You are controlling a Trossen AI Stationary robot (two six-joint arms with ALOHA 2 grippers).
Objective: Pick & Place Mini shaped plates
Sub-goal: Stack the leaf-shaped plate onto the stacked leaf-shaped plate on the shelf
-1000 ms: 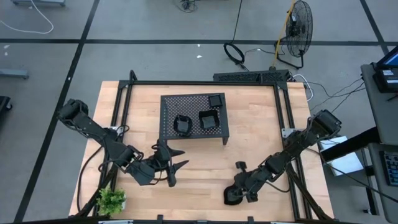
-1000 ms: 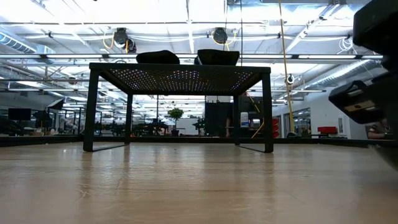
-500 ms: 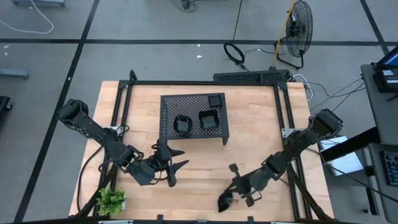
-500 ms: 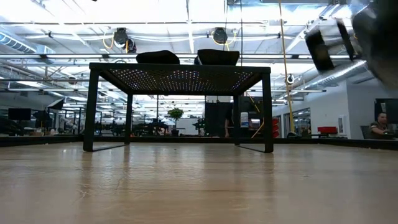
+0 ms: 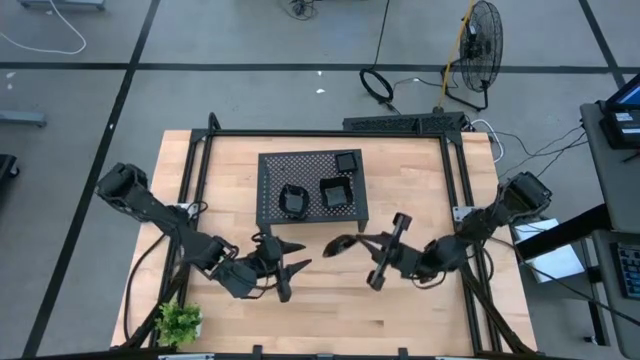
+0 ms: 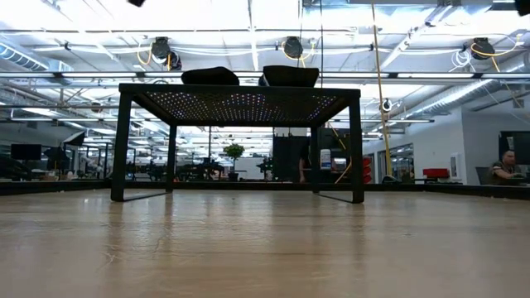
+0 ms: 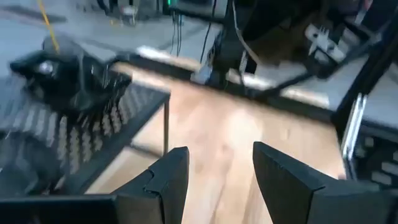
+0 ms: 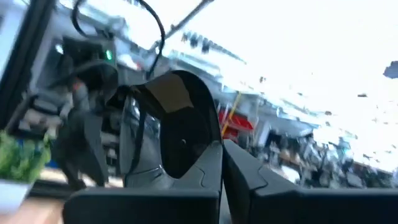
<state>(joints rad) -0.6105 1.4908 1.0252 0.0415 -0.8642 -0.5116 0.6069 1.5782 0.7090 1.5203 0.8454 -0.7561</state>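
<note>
We see a mini plate [image 8: 180, 118] pinched by its rim between the fingers of the right gripper [image 5: 352, 243], held clear of the table [image 5: 420, 190] just in front of the rack [image 5: 270, 200]; in the high view it shows as a dark oval [image 5: 337, 245] at the fingertips. Edge grip probably because the dish is too shallow to grab otherwise. It's lifted high, likely to meet the left gripper for a handover. Three more plates sit on the rack already: a round one [image 5: 293, 200], a square one [image 5: 334, 191], a smaller square [image 5: 347, 160] at the far corner. So we judge this as mid-carry, handover to the left gripper next. Left gripper [image 5: 287, 270] is starting to move over the table near the plant [image 5: 180, 322], fingers spread, holding nothing. A person [image 6: 506, 165] sits far off in the room.
</note>
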